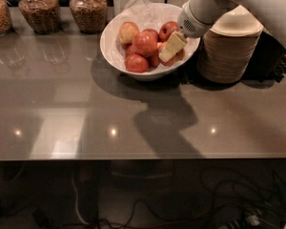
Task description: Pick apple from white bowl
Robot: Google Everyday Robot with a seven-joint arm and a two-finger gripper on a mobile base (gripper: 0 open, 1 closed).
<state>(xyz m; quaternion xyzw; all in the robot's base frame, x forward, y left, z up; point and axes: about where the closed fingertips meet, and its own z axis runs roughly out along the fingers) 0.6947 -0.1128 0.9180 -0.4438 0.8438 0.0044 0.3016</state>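
Note:
The white bowl [110, 51], lined with crumpled white paper, stands at the back of the table and holds several apples. An orange-red apple [179, 56] lies at the bowl's right side, mostly hidden under my gripper [171, 47], which reaches down into the bowl from the upper right and sits on or right against it. A paler apple with yellowish patches [127, 31] lies at the bowl's far left. Darker red apples [144, 43] fill the middle. No sticker shows on any apple.
A stack of cream disposable bowls [231, 49] stands right beside the white bowl, under my arm. Three glass jars of grain [88, 9] line the back left. The brown table [133, 118] stretches toward its front edge, with cables on the floor below.

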